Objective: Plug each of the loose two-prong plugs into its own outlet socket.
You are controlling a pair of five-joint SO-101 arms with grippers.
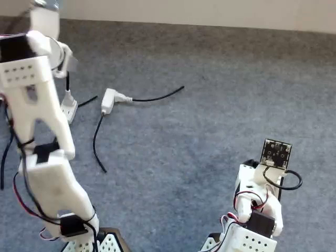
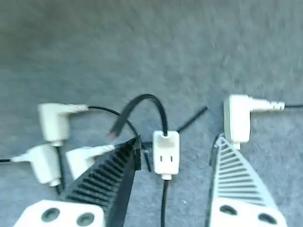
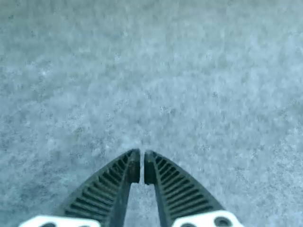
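Note:
In the left wrist view my left gripper (image 2: 178,139) is open above the grey carpet, one black finger (image 2: 111,172) and one white finger (image 2: 236,175). A white outlet socket (image 2: 165,152) with two slots lies between the fingertips, a black cable looping off it. A white angled plug (image 2: 236,120) lies just beyond the white finger; in the high view this plug (image 1: 108,100) trails a black cable (image 1: 157,97). More white plug or socket pieces (image 2: 53,122) (image 2: 42,163) (image 2: 85,156) lie past the black finger. My right gripper (image 3: 142,156) is shut over bare carpet.
The left arm (image 1: 37,105) stretches along the left side of the high view. The right arm (image 1: 260,199) is folded at the front right. Grey carpet (image 1: 220,105) spreads between and beyond them, ending at a pale wall edge (image 1: 210,16).

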